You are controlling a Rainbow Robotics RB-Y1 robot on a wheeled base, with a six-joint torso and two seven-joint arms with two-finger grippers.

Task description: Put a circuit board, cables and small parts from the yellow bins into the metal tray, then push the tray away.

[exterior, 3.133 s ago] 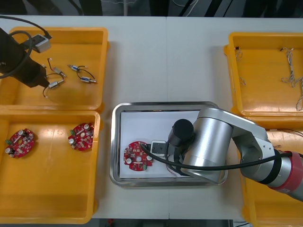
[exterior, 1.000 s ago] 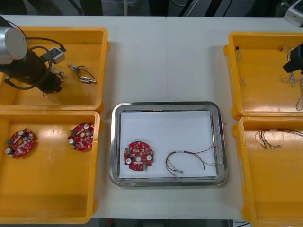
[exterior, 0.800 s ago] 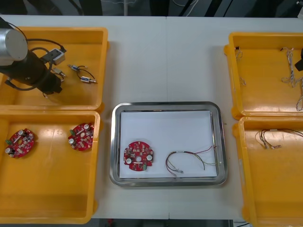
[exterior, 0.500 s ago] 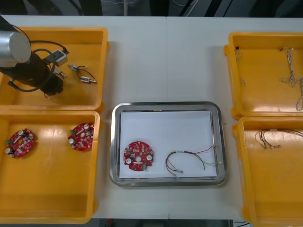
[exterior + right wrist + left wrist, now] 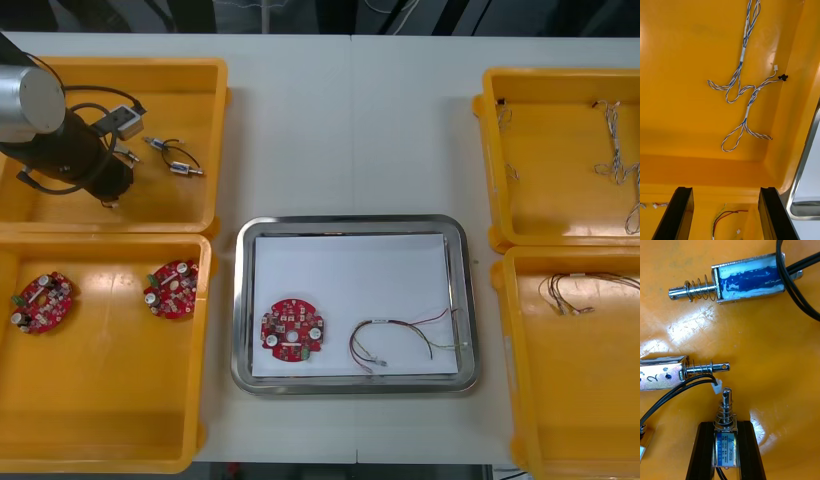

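Your left gripper [image 5: 726, 426] held a small metal part [image 5: 726, 442] between narrow fingers, low in the yellow bin [image 5: 782, 352], its long axis running straight out between them, pin past the tips. Your right gripper [image 5: 727, 191] hung wide open, twisted blue and white cables [image 5: 741, 86] ahead.

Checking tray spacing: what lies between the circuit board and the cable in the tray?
Only bare white tray between circuit board and cable, in the front view.

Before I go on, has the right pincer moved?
Yes: from the metal tray rightward, now the right pincer is open over blue and white cables in the far right yellow bin. Left pincer grips a small metal part.
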